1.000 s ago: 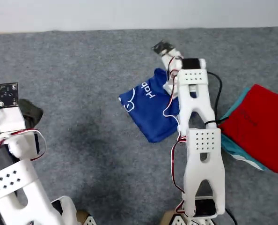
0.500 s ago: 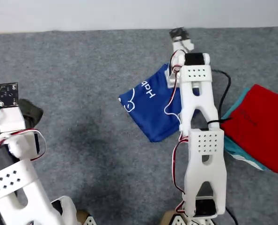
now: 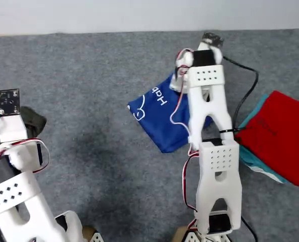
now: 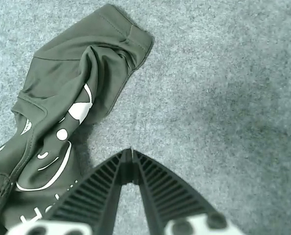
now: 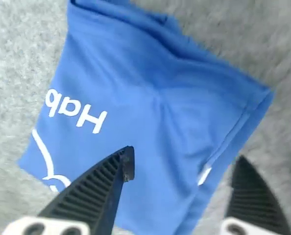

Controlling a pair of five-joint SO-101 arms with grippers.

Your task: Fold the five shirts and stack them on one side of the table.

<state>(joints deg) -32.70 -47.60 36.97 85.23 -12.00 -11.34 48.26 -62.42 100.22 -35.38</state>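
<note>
Hangs the right end effector [image 5: 184, 164] spread wide, empty, above the folded blue shirt [image 5: 150, 98] at mid-desk [image 3: 89, 75]. Holds the left end effector [image 4: 132, 155] pinched closed on nothing, just beside the crumpled dark olive shirt [image 4: 62, 107]. Has a red shirt [image 3: 280, 133] stacked on a teal shirt [image 3: 250, 159] at the right side.

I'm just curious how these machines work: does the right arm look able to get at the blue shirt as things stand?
Probably yes. The right end effector hangs open directly over the blue shirt, which lies on the grey table with nothing on top of it.
</note>
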